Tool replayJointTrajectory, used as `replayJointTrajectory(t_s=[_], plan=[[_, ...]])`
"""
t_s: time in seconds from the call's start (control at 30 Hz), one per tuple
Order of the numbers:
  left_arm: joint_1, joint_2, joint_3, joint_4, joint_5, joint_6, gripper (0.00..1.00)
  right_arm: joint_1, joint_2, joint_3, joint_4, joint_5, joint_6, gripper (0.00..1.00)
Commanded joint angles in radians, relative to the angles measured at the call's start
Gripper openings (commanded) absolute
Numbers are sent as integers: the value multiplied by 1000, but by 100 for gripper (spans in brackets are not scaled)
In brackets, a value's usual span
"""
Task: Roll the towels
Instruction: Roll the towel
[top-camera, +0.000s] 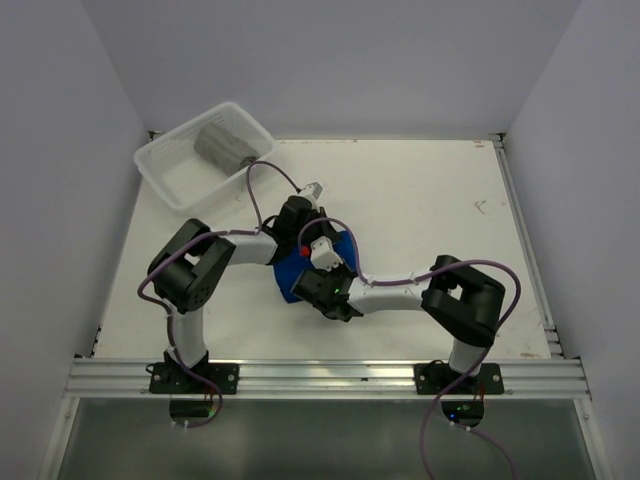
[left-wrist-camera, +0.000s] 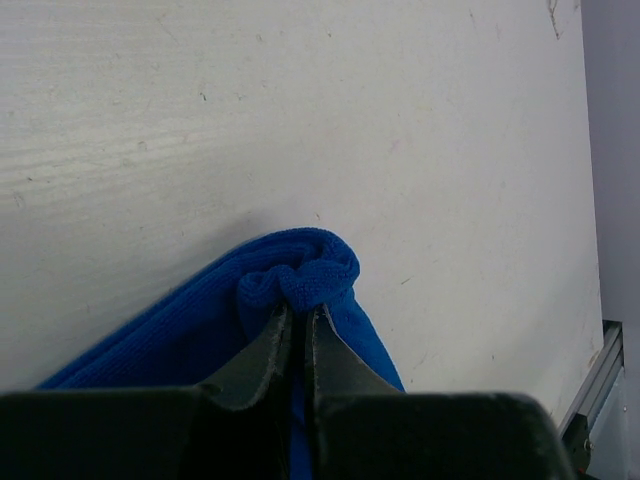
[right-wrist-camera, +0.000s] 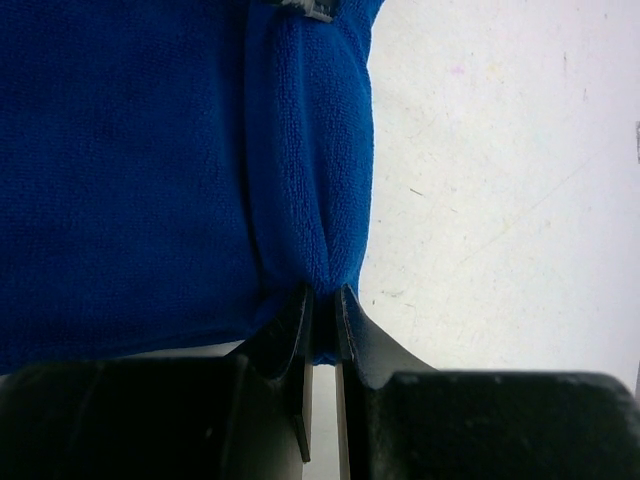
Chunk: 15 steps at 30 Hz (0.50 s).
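The blue towel (top-camera: 288, 276) lies mid-surface (top-camera: 430, 200), directly under both wrists. The left jaws pinch a bunched corner of it, and the right jaws are pressed onto a folded edge, with the cloth spreading away from them. Both arms grip it, so neither is nearer. We judge the roll must turn about the line between the 2 grips. We cannot make out the towel's long axis, because from above the arms cover most of it. The grey towel (top-camera: 222, 145) sits in the basket (top-camera: 165, 168) at the far left corner, well apart.

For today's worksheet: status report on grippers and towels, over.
Left gripper shut on blue towel. Right gripper likewise. Grey towel in basket. Nothing blocking.
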Motion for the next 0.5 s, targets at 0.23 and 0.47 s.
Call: replayJointTrajectory(t_s=[0.23,0.47], plan=[[48,-49,-58,82,-59,42,0,29,58,55,-65,-1,-3,0],[58,-44,-100,86,-67,50,0,29,55,66,-77,-25,19,0]])
